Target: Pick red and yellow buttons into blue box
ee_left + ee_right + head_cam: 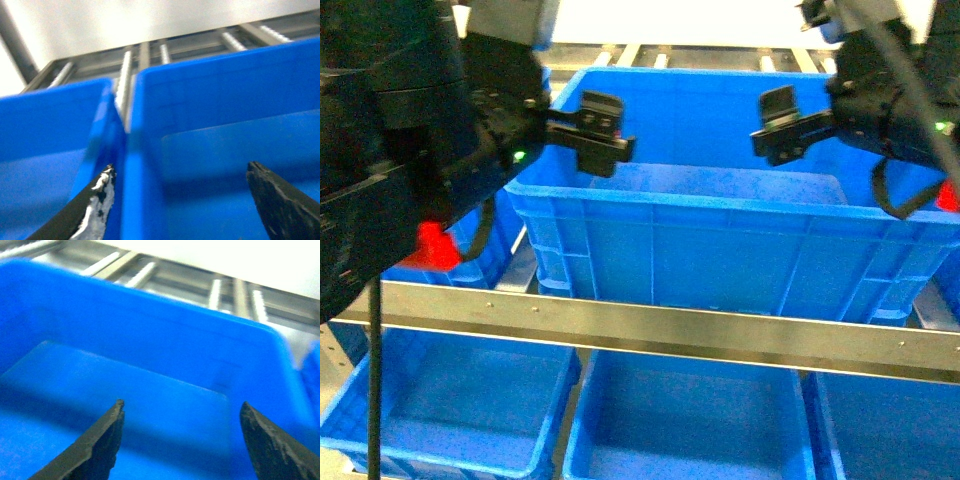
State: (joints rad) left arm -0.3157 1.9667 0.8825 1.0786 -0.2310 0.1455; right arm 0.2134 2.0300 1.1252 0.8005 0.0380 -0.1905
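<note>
The big blue box (720,195) fills the middle of the upper shelf, and the part of its floor that shows is bare. My left gripper (610,130) hangs open over its left rim, holding nothing. My right gripper (772,125) hangs open over the right half, also with nothing in it. The left wrist view has the left gripper (180,167) straddling the wall between the blue box (210,95) and its neighbour. The right wrist view looks past the right gripper (181,404) into the blue box (150,325). The red and yellow buttons are out of view.
A second blue bin (490,240) stands to the left on the same shelf. A metal rail (670,335) crosses the front, with three more blue bins (690,420) below it. Roller rails (125,70) run behind. A red patch (435,245) shows under the left arm.
</note>
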